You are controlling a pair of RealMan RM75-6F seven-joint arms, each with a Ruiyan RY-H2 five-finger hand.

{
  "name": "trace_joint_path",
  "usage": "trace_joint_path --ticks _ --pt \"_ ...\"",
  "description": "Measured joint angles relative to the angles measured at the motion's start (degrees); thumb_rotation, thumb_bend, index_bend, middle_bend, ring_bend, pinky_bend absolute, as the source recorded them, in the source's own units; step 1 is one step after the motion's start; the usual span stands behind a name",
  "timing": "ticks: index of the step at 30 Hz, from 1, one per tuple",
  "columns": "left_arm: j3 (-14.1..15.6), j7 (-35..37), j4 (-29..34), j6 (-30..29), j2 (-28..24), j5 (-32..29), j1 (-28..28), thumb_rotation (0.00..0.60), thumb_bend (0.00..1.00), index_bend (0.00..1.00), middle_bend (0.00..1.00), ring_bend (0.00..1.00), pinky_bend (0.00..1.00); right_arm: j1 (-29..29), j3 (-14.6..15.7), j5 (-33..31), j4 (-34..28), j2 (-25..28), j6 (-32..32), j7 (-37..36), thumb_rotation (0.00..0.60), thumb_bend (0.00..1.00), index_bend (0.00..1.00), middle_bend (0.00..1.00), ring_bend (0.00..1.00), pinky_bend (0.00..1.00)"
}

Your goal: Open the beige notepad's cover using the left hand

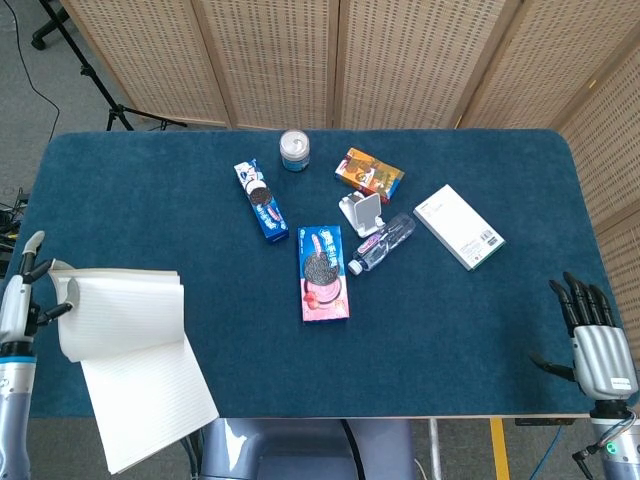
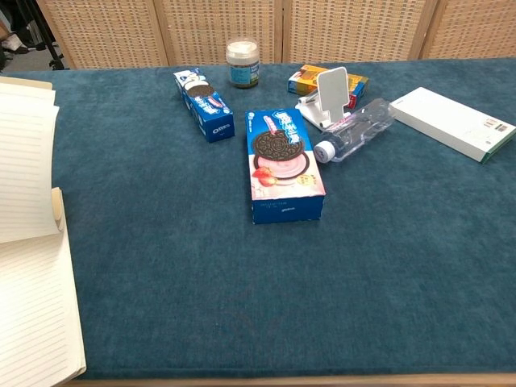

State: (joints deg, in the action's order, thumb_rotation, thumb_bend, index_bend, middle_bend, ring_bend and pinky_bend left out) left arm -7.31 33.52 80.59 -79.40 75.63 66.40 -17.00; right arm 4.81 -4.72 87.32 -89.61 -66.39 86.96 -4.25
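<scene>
The notepad (image 1: 135,355) sits at the near left corner of the bench (image 1: 480,330), hanging a little over the front edge, and it lies open: lined white pages face up, with the upper leaf (image 1: 120,310) curled back toward the left edge. The left hand (image 1: 22,300) is right there, just beside that curled leaf at the bench's left rim, fingers (image 1: 32,250) pointing up and slightly apart; one fingertip seems to touch or sit just at the fold of the paper, though whether it actually pinches the leaf can't be told from here. In the chest view only a small pale curl of paper shows at the crease between the two pages, and the hand itself is out of frame. The pad's long axis runs from the far left toward the near front, tilted a bit to the right, so the lifted part swings over to the left, straight toward that hand. The right hand (image 1: 592,335) rests well apart at the near right corner, fingers spread, holding nothing. By the look of it the opening is all but done; what's left is letting the leaf settle flat. The risk: it springs back shut on release.
</scene>
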Motion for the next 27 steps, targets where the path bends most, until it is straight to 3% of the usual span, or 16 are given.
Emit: trace_joint_path --ticks 9,27 --pt "-7.1 -17.7 -15.4 4.1 7.7 -6.5 -6.1 0.6 0.78 0.79 0.0 0.0 0.0 0.2 -0.4 -0.9 0.2 0.0 -0.6 -0.2 0.6 0.0 0.0 0.0 0.0 0.0" --pt "-13.8 -27.1 -47.3 17.5 18.5 -11.1 -16.5 0.6 0.78 0.79 0.0 0.0 0.0 0.7 -0.2 -1.6 0.9 -1.1 -2.0 1.6 0.6 0.0 0.0 0.0 0.0 0.0"
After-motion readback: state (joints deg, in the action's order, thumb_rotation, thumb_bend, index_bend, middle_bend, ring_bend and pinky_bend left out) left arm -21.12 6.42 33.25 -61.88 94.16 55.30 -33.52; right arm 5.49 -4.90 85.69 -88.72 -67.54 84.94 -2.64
